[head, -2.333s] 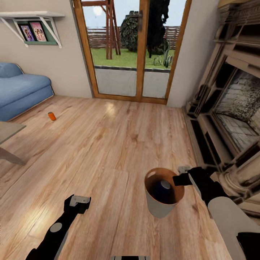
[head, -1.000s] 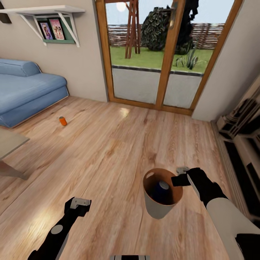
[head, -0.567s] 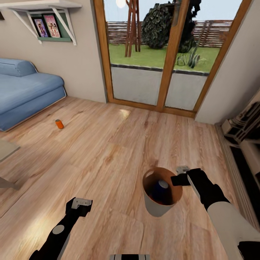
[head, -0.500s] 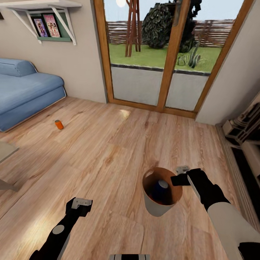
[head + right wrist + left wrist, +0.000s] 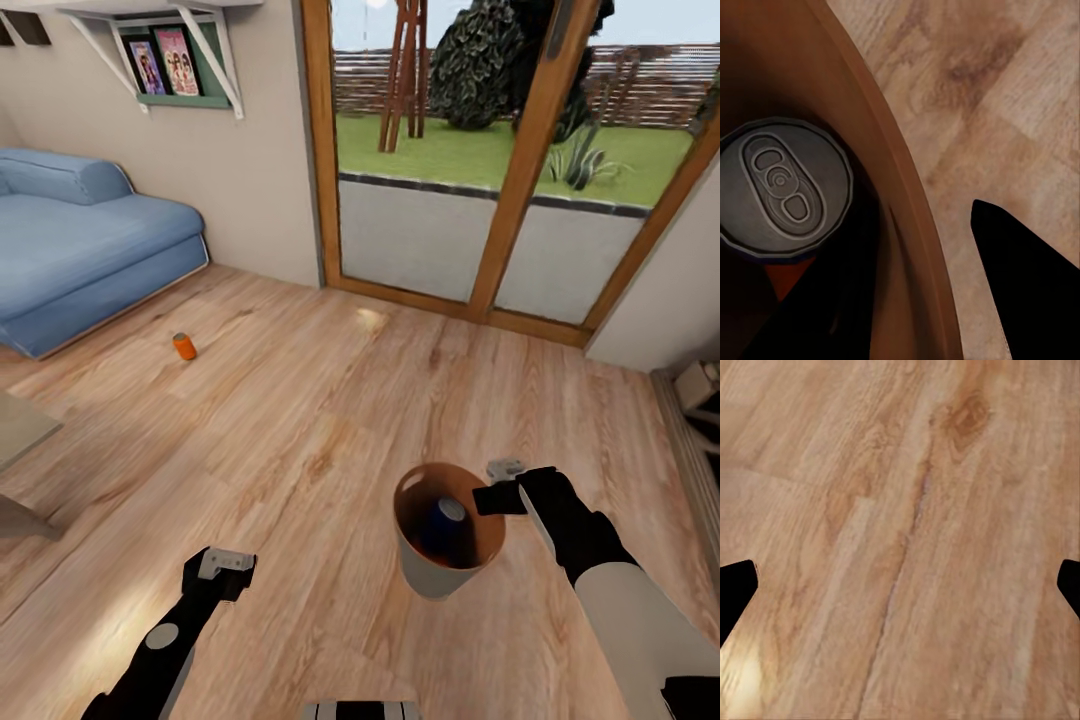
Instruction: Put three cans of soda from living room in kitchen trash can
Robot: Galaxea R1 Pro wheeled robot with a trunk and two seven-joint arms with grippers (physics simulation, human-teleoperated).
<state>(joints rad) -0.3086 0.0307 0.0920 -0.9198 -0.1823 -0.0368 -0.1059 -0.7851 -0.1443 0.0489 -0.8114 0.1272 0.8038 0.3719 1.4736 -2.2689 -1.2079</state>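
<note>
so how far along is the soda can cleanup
Done: a dark blue can sits inside the trash can, and the right wrist view shows a sliver of orange beneath its silver top, possibly a second can. In hand: the right gripper holds the bin by its rim; the left gripper is open and empty. Left: an orange can on the floor near the blue sofa.
</note>
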